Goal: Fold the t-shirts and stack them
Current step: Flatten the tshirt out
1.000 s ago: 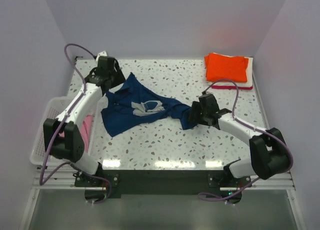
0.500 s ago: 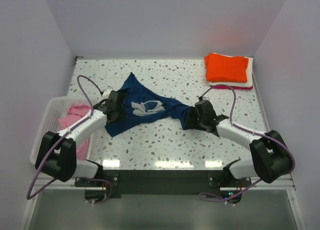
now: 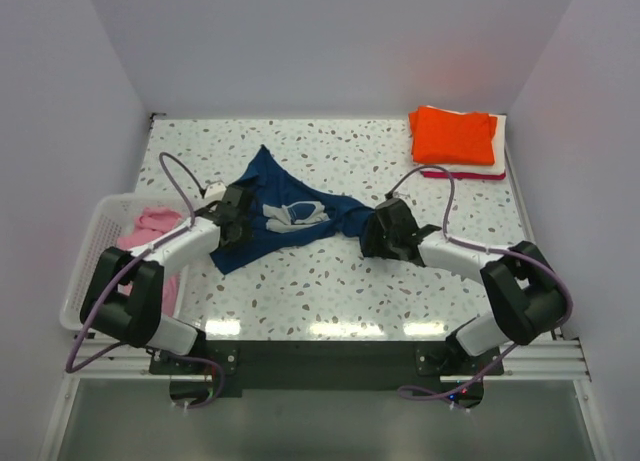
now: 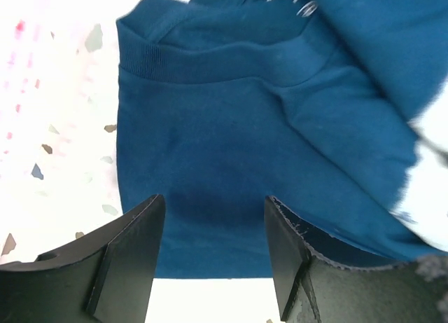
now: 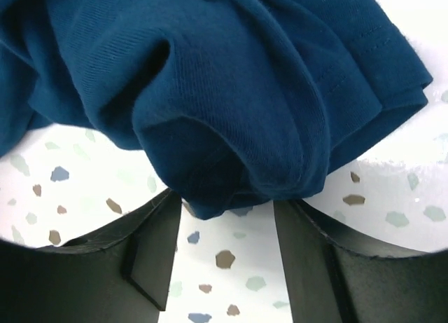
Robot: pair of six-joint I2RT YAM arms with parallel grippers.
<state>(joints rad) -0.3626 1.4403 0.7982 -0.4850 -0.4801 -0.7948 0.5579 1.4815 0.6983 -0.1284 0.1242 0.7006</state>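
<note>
Left gripper now at navy shirt's left edge, off the far corner; right gripper edged left onto its right end. Both jaws apart, gripping nothing. Shirt crumpled mid-table. Left arm partly hides pink shirt in basket. Orange stack far right.

Wht arms, blk fingers, purple cables

Pink t-shirt partly hidden behind left arm. Navy t-shirt: print blurred, cut off by wrist view's edge.
</note>
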